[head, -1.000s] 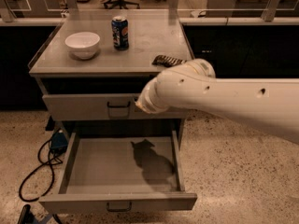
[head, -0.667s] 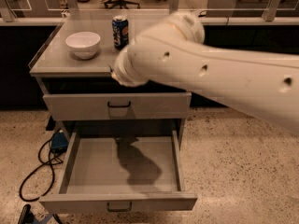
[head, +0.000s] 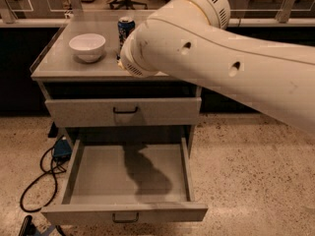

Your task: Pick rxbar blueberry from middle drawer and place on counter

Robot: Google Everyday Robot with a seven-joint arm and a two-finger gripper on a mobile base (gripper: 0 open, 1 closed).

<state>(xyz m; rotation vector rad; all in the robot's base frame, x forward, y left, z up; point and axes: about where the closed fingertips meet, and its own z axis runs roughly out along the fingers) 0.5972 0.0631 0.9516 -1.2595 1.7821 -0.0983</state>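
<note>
The middle drawer [head: 81, 178] is pulled open at the bottom of the cabinet. Its grey floor shows only the arm's shadow, and no rxbar blueberry is visible in it or anywhere else. The counter [head: 56, 68] shows at its left half. My white arm [head: 221, 58] reaches across from the right and covers the counter's right half. My gripper is hidden behind the arm, somewhere over the counter, and does not show.
A white bowl [head: 87, 46] and a blue drinks can [head: 125, 27] stand on the counter's left and middle. The closed upper drawer front [head: 123, 111] sits above the open drawer. A black cable [head: 37, 181] and a blue box [head: 62, 149] lie on the floor at the left.
My arm has swung up and left over the counter. It now hides the dark bar that lay on the counter's right part. The drawer stays open.
</note>
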